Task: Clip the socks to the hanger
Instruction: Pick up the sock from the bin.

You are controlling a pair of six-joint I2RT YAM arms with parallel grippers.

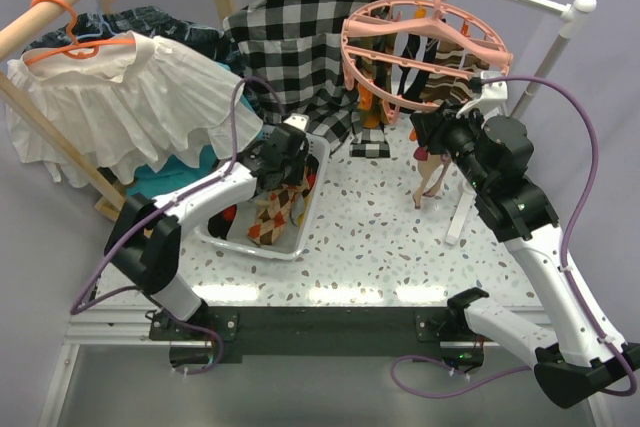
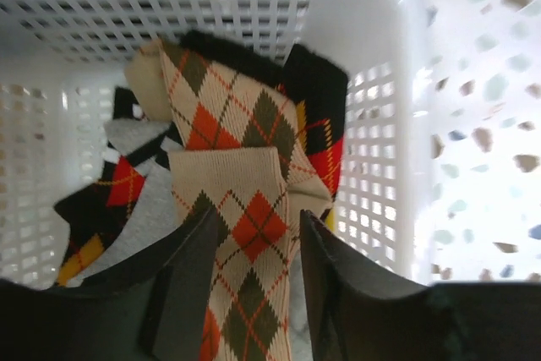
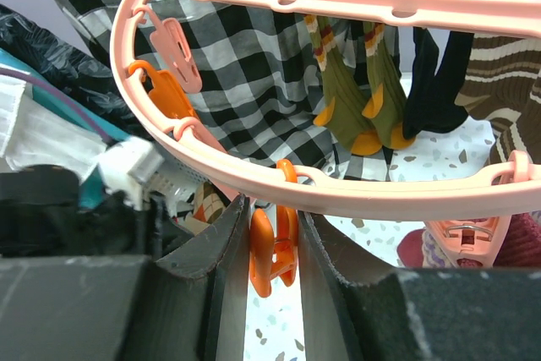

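**A:** How will that cream argyle sock (image 2: 228, 124) handle?

**B:** Soft, light and limp, I'd judge. It will fold and droop wherever it is lifted, and the knit should not slide much between the pads. There is nothing in it to break. I'd take it near the cuff, through the full thickness, so a free end hangs down for a peg.

**A:** Where does it lie against the left pincer (image 2: 258, 226)?

**B:** Directly beneath it and running out ahead, on top of the other socks in the white mesh basket (image 2: 211, 6). The fingers stand apart, one on each side of the sock's band. Nothing looks pinched yet.

**A:** And the right pincer (image 3: 272, 209)?

**B:** It is up at the hanger (image 3: 338, 6), whose near rim crosses just above its fingertips. An orange peg (image 3: 270, 264) dangles from that rim, straight down between the fingers, and fills the gap. I read that as clamped on the peg.

**A:** Any socks nearby there?

**B:** An olive pair (image 3: 355, 82) hangs beyond that pincer, up and to its right. The basket sits on the desk (image 1: 380, 237), well off to its left, so the argyle sock has some way to travel.
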